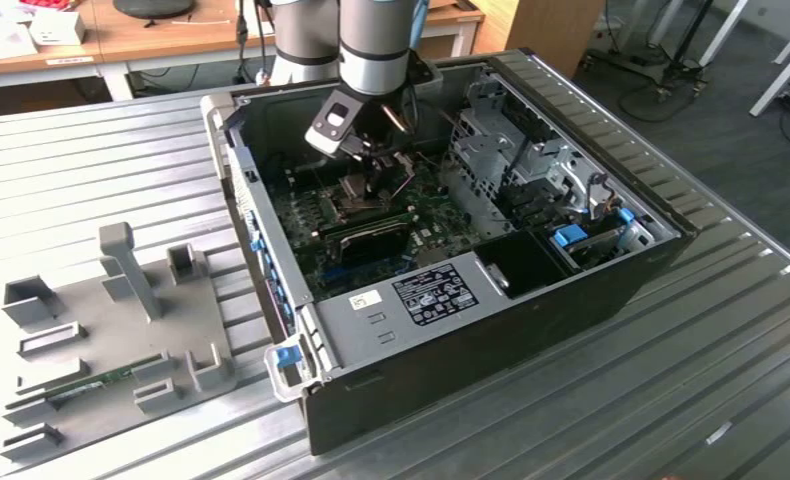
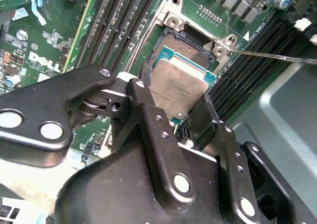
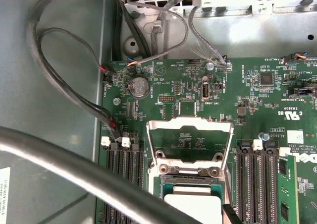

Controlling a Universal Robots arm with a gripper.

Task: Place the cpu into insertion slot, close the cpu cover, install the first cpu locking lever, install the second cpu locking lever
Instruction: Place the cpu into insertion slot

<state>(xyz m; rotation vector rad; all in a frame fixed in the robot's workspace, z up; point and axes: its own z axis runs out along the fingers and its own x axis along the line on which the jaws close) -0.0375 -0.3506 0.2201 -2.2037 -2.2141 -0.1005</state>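
1. In the exterior view, the arm (image 1: 372, 45) reaches down into an open computer case (image 1: 502, 330). The case lies on a metal table (image 1: 715, 400).
2. In the second wrist view, the gripper (image 2: 171, 99) has hold of the cpu (image 2: 178, 85). Its two black fingers (image 2: 148, 119) press on two sides of the chip. They are closed only as far as the chip lets them.
3. The cpu is right over the slot (image 2: 184, 44) and tipped a little. One dark end of the slot shows past the chip. It is hard to tell if the chip touches the slot or hangs just above it.
4. In the first wrist view, the cover (image 3: 189, 124) stands up, open, at the far edge of the slot. Green board shows through its window.
5. A thin metal rod (image 2: 267, 55) sticks out sideways from a corner of the slot.
6. Long black memory slots (image 2: 124, 26) run along both sides of the slot.
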